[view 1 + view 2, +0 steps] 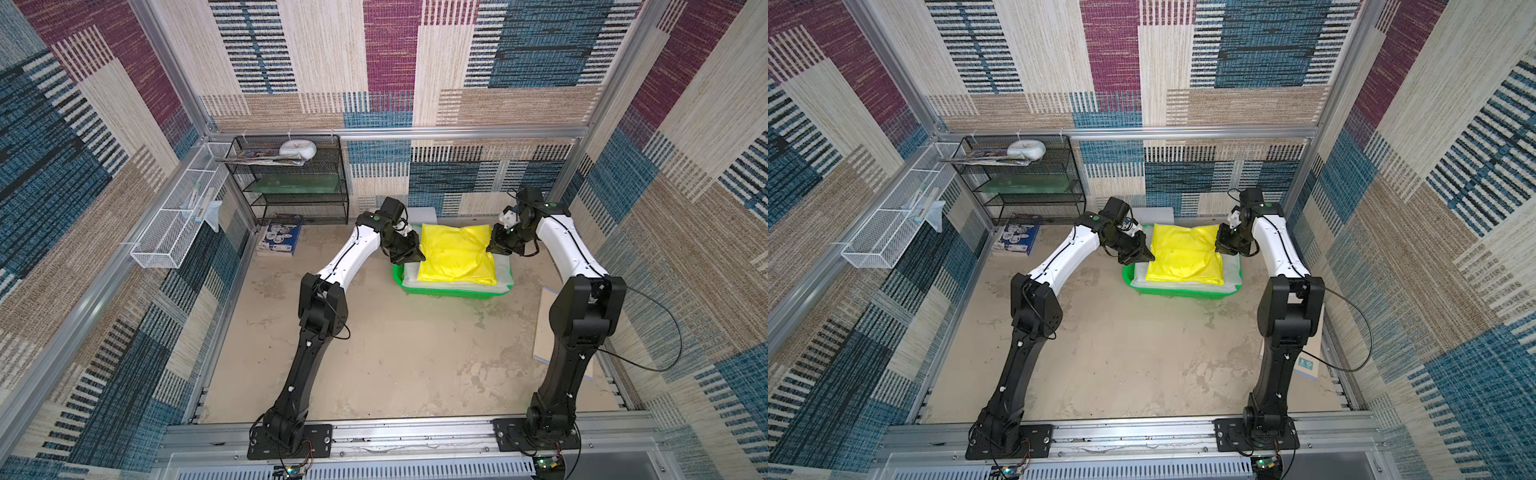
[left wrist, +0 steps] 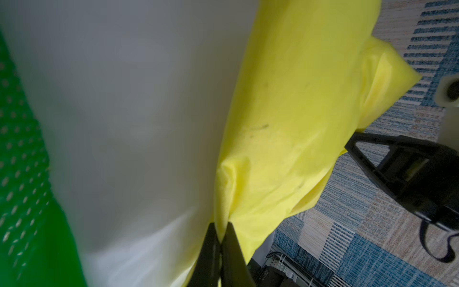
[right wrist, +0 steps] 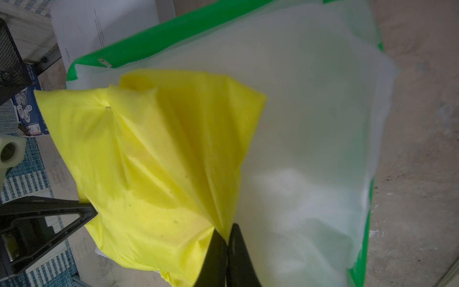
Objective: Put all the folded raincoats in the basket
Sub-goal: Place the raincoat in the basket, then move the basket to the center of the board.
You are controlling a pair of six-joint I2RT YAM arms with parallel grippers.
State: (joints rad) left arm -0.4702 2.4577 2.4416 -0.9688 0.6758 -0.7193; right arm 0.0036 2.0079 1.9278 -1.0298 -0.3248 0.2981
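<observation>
Raincoat (image 1: 457, 253), bright yellow and folded into a puffy rectangle, sits stretched between the two grippers directly over the green basket (image 1: 449, 293), which stands on the sandy floor (image 1: 395, 353) toward the back wall. The left gripper (image 2: 221, 225) has its fingers pinched tight on a bunched bit of the raincoat's left edge, and the right gripper (image 3: 224, 228) is clamped the same way on the right edge, with creases fanning out from that pinch. In both top views the raincoat (image 1: 1185, 259) covers most of the basket (image 1: 1183, 293), leaving the green rim showing at the left and front. Folded white plastic sheets (image 3: 323, 124) fill the basket below it and overhang the right rim; whether the raincoat's underside rests on them I cannot tell. A black mesh rack (image 1: 291, 183), a white wire basket (image 1: 174, 232) and a blue box (image 1: 282, 235) are close together at the back left.
</observation>
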